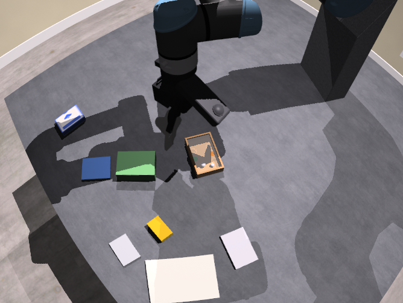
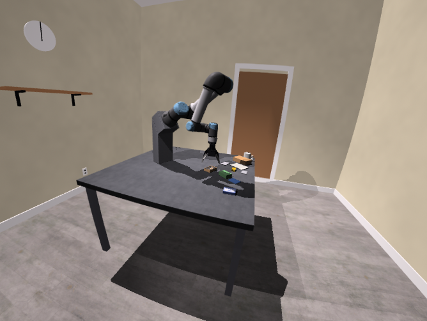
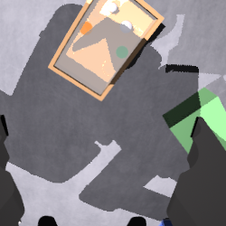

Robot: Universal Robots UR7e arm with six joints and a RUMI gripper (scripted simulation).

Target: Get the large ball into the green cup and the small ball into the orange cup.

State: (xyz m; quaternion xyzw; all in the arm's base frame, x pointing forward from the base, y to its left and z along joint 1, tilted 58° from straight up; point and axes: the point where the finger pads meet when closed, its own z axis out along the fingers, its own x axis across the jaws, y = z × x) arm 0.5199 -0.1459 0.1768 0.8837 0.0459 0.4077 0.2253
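Overhead, the gripper (image 2: 210, 159) hangs spread and empty (fingers wide) just left of the wooden puzzle (image 1: 204, 154), which lies flat.

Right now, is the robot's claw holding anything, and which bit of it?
Nothing is held. The gripper is wide open above the table, short of the wooden puzzle, with only tabletop between its fingers.
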